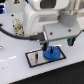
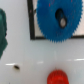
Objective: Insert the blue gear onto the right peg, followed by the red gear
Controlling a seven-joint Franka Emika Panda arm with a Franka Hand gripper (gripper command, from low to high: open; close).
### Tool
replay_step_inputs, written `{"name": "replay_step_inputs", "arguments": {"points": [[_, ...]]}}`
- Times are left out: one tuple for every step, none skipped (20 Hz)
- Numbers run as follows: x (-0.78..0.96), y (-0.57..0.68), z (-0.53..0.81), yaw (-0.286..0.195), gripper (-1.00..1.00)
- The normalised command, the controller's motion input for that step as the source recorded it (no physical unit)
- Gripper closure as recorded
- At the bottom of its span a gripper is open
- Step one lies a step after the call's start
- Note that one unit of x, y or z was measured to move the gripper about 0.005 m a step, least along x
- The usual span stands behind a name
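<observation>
On the white tabletop [image 1: 15, 67] lies a pale rectangular plate [image 1: 36, 59] with a black rim, and the blue gear [image 1: 51, 53] sits on the part of it nearer the exterior view's right. In the wrist view the gear [image 2: 50, 25] fills much of the picture: a bright-blue toothed disc with a dark oval opening at its hub, and inside that opening a small dark pin, the right peg [image 2: 63, 22], shows through. The gear overlaps the plate's black rim [image 2: 32, 20] and lies flat on it as far as the blur allows one to judge.

The arm's large white body hangs directly above the plate in the exterior view, and the pincer [image 1: 60, 44] reaches down just above the gear. Its fingers are set far apart, so it is open, but I cannot tell whether it touches the gear.

The red gear [image 2: 56, 77] lies on the bare tabletop, apart from the plate, only partly in the wrist view. A dark green object [image 2: 3, 31] sits beside the plate at that picture's edge. A small dark speck [image 2: 16, 67] marks the tabletop near the red gear.
</observation>
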Motion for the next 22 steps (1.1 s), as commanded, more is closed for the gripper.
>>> {"name": "replay_step_inputs", "arguments": {"points": [[-0.59,0.19,0.20,0.000,-1.00],[-0.62,0.19,0.18,0.000,-1.00],[-0.67,0.19,0.15,0.000,-1.00],[-0.75,0.15,0.09,0.000,-1.00],[-0.79,0.12,0.03,0.000,-1.00],[-0.78,0.08,-0.01,0.000,-1.00],[-0.75,0.06,-0.04,0.000,-1.00],[-0.72,0.05,-0.05,0.000,-1.00],[-0.68,0.11,-0.08,0.000,-1.00],[-0.71,0.06,-0.11,0.000,-1.00],[-0.72,0.04,-0.17,0.000,-1.00],[-0.70,0.04,-0.19,0.000,-1.00],[-0.60,0.00,-0.27,0.000,-1.00],[-0.52,-0.02,-0.30,0.000,-1.00],[-0.45,-0.05,-0.32,0.000,-1.00],[-0.41,-0.09,-0.33,0.000,-1.00],[-0.38,-0.09,-0.33,0.000,-1.00],[-0.38,-0.08,-0.33,0.000,-1.00],[-0.40,-0.06,-0.33,0.000,-1.00],[-0.40,-0.07,-0.31,0.000,-1.00],[-0.38,-0.08,-0.31,0.000,-1.00],[-0.35,-0.08,-0.29,0.000,-1.00]]}}
